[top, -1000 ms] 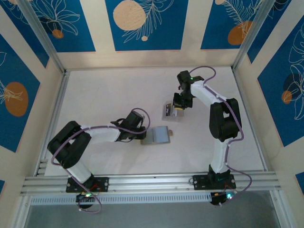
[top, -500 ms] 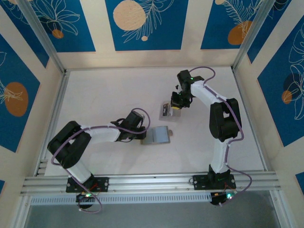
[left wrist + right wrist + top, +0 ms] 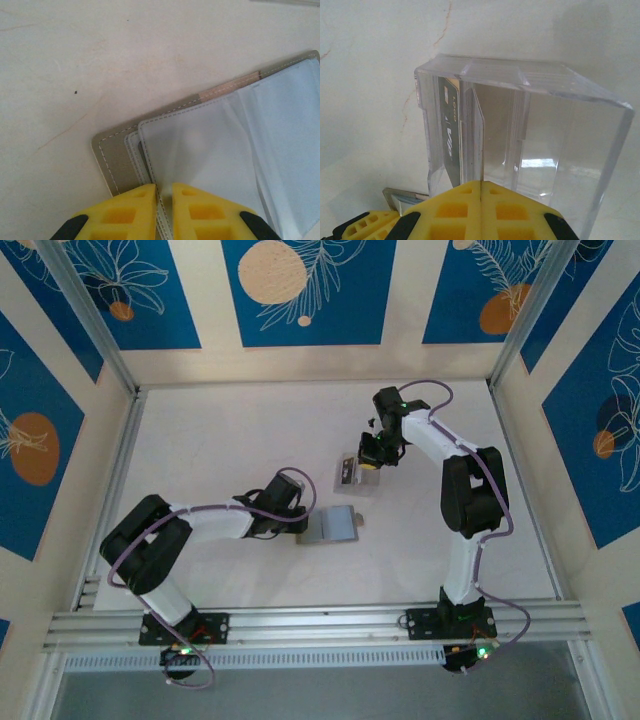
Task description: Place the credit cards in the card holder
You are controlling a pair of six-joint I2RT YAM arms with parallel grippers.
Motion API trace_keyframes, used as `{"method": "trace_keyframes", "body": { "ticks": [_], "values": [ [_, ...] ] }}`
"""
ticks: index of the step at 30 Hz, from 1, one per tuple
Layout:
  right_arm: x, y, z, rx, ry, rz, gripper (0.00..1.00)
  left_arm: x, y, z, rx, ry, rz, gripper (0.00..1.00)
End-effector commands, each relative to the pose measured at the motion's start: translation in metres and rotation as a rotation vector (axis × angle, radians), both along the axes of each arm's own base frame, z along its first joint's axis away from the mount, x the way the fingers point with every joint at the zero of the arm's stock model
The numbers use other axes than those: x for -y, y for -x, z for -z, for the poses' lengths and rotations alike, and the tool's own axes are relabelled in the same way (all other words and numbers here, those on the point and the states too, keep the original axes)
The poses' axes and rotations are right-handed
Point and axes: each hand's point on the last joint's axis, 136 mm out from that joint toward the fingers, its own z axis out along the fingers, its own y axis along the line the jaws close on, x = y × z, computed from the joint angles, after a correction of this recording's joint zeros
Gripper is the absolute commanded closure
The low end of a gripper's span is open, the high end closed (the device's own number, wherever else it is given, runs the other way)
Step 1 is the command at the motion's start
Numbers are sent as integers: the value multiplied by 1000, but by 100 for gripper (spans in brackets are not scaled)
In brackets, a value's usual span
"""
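Left of centre in the overhead view, the left gripper [image 3: 299, 524] is lying low over the desk [image 3: 220, 440]. Its jaws are pinching almost shut on the left edge of the card holder [image 3: 335, 526], which is lying open just below the middle of the frame. In the left wrist view those jaws are nipping the stitched edge of a clear inner sleeve. The holder is looking soft and floppy and its sleeves slick, so I reckon it is needing that held edge to keep from sliding under a pushed card.

Further right and a little higher, a clear plastic box [image 3: 349, 472] is resting on the desk. The credit cards [image 3: 451, 145] are standing on edge inside it, a dark one by the left wall and a pale one beside it. The right gripper [image 3: 480, 210] is sitting at the box's open side with its jaws pressed together. The pale card's edge is running down to their seam, though I cannot tell whether it is caught. The cards are looking light, stiff and smooth, and are probably best taken squarely by a short edge.
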Motion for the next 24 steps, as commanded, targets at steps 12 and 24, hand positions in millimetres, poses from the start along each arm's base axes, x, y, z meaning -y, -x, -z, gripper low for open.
{"method": "trace_keyframes", "body": {
  "ticks": [12, 24],
  "values": [
    [14, 14, -43, 58, -32, 12, 100, -32, 43, 55, -181, -167, 20, 86],
    [22, 14, -29, 28, -15, 41, 100, -31, 42, 55, -182, -166, 21, 87]
  ]
}}
